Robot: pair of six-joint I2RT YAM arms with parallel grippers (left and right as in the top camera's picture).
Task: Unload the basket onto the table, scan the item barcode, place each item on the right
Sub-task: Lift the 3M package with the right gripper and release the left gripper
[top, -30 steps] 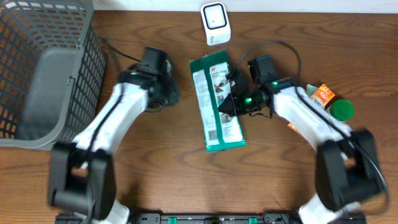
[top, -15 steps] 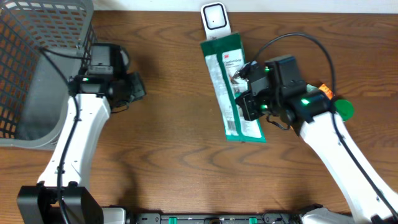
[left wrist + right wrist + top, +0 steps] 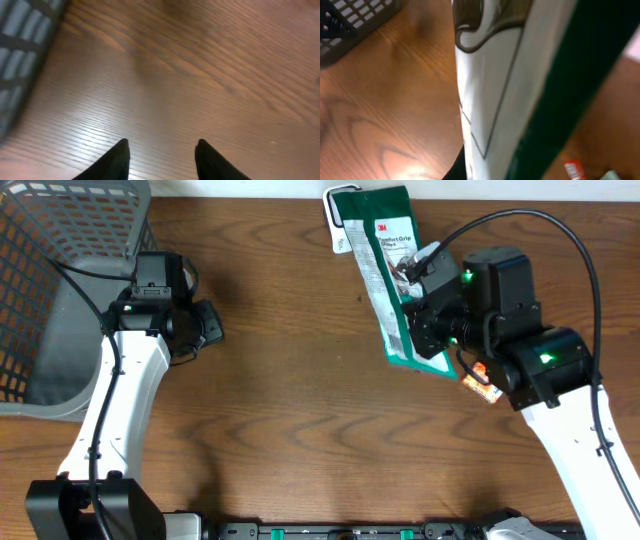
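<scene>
The item, a green and white flat package [image 3: 393, 268], hangs tilted above the table with my right gripper [image 3: 426, 292] shut on its lower half. Its top end overlaps the white barcode scanner [image 3: 335, 232] at the back edge, hiding most of it. The right wrist view is filled by the package [image 3: 510, 75], and only one dark finger [image 3: 457, 166] shows at its left side. My left gripper [image 3: 206, 330] is far to the left by the basket. It stands open over bare wood [image 3: 161, 146], with nothing between its fingers.
A grey mesh basket [image 3: 60, 290] fills the back left corner, and its wall shows at the left wrist view's edge [image 3: 20, 40]. A small orange and red packet [image 3: 481, 383] lies on the table under my right arm.
My right gripper has carried the package up and back until its top covers the scanner. My left arm has pulled back toward the basket, and its jaws have parted.
</scene>
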